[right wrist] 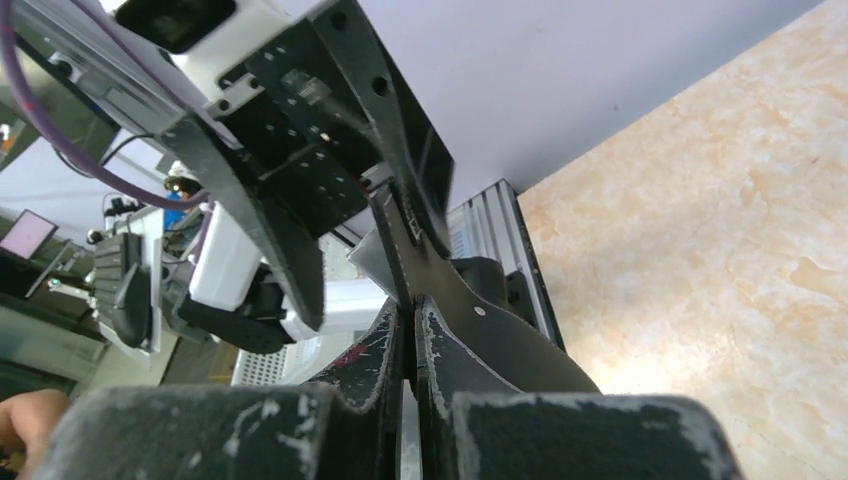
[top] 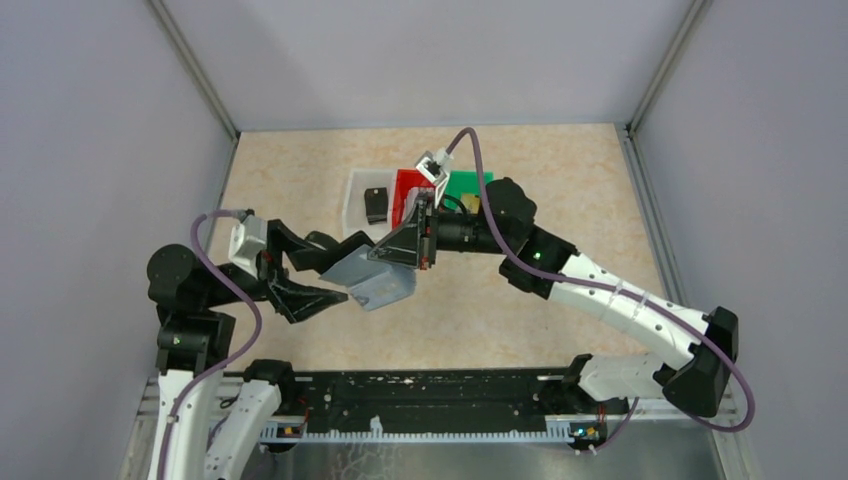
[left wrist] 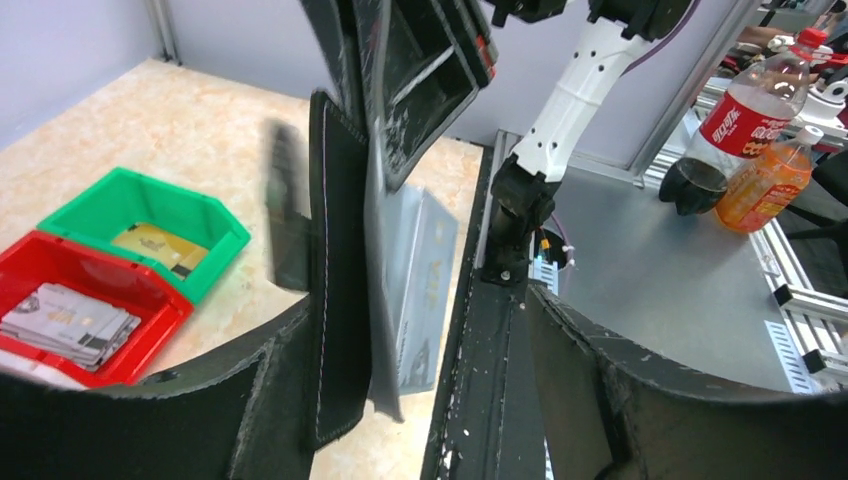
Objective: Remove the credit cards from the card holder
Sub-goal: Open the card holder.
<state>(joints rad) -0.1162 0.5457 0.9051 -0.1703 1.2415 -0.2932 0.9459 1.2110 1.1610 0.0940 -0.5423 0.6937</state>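
The black card holder (left wrist: 338, 250) hangs open in the air, edge-on, and my right gripper (right wrist: 410, 340) is shut on its top edge. Its strap tab (right wrist: 500, 330) sticks out past the fingers. A grey inner panel (left wrist: 420, 270) hangs beside the black leather; whether it is lining or a card I cannot tell. From above it shows as a grey sheet (top: 375, 280) under the right gripper (top: 412, 240). My left gripper (left wrist: 420, 320) is open around the holder, whose leather lies near the left finger (left wrist: 250, 410). Credit cards lie in the bins: a black one (top: 375, 205), silver ones (left wrist: 65, 320), a gold one (left wrist: 160, 245).
A white bin (top: 355, 195), a red bin (top: 405, 182) and a green bin (top: 470, 185) stand side by side mid-table behind the grippers. The black base rail (left wrist: 490, 400) runs along the near edge. Two drink bottles (left wrist: 740, 130) stand off the table.
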